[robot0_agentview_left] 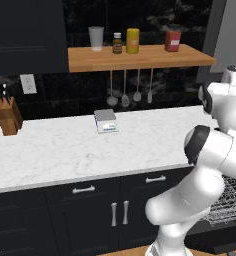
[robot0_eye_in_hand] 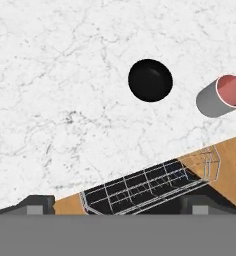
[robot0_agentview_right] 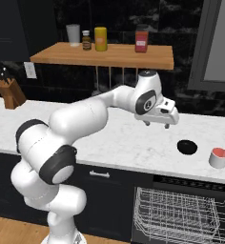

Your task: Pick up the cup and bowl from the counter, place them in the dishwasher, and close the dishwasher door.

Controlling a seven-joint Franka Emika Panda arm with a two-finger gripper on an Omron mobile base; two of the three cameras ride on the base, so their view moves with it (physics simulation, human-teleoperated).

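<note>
**Gripper open above the counter, cup and bowl untouched**

Although the arm's white bulk hides the right end of the counter (robot0_agentview_left: 65,150) in the left base view, the left end is plain: a wooden knife block (robot0_agentview_left: 6,116) stands by the wall, and a small scale (robot0_agentview_left: 106,121) lies further along, under the wooden shelf (robot0_agentview_left: 140,57) with its jars. Utensils hanging beneath the shelf have long, thin handles.

Moving right, in the right base view the gripper (robot0_agentview_right: 157,124) hangs above the marble with nothing between its fingers; only their short ends show, and they stand apart. Right of it, well apart, sits the black bowl (robot0_agentview_right: 187,147), and just beyond, the grey cup (robot0_agentview_right: 219,157) with a red inside, standing upright. In the hand view the bowl (robot0_eye_in_hand: 150,80) and cup (robot0_eye_in_hand: 221,96) lie near each other but not touching.

Below the counter edge the dishwasher (robot0_agentview_right: 181,214) stands open, its grey wire rack (robot0_agentview_right: 181,219) drawn out; the dishwasher door is cut off by the frame's bottom edge.
</note>
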